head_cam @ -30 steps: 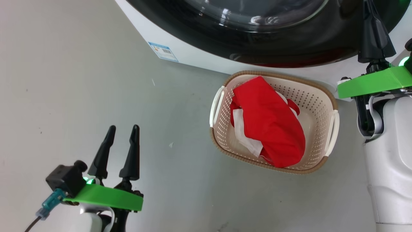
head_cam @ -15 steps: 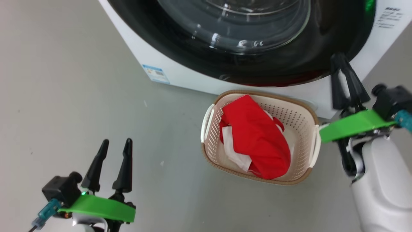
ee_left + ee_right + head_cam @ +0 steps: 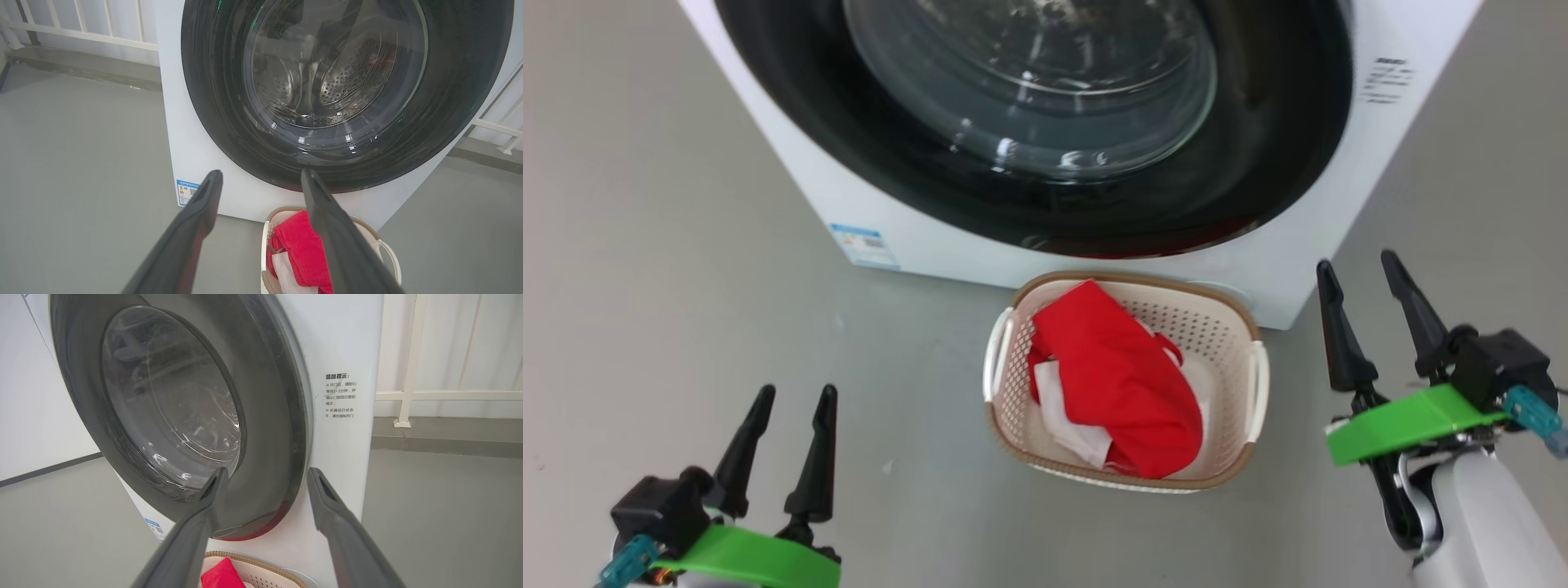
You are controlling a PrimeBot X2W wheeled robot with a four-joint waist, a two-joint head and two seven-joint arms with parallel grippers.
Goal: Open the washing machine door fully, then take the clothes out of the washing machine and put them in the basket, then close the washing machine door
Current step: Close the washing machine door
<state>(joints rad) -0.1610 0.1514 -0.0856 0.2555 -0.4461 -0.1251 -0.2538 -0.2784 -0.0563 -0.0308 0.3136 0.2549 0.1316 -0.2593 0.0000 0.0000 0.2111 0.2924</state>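
The washing machine [image 3: 915, 237] [image 3: 196, 134] [image 3: 339, 355] stands ahead with its door [image 3: 1282, 147] [image 3: 212, 102] [image 3: 278, 416] flat against the front, black rim around clear glass. On the floor right before it sits the basket [image 3: 1241, 327] [image 3: 386, 249] [image 3: 253, 559], holding the red and white clothes [image 3: 1119, 384] [image 3: 302, 249] [image 3: 220, 575]. My left gripper [image 3: 796, 392] [image 3: 261, 175] is open and empty at the lower left, away from the basket. To the right of the basket my right gripper [image 3: 1356, 265] [image 3: 265, 473] is open and empty, pointing at the machine's right corner.
Grey floor [image 3: 645, 286] surrounds the machine. A white railing [image 3: 81, 34] [image 3: 412, 392] runs behind it on a low kerb. A blue label [image 3: 864, 243] is on the machine's lower left front, and printed text [image 3: 341, 396] on its right front.
My right gripper has opened and moved away from the door's right rim. The head camera has tilted up, shifting the whole picture. The left gripper stays open.
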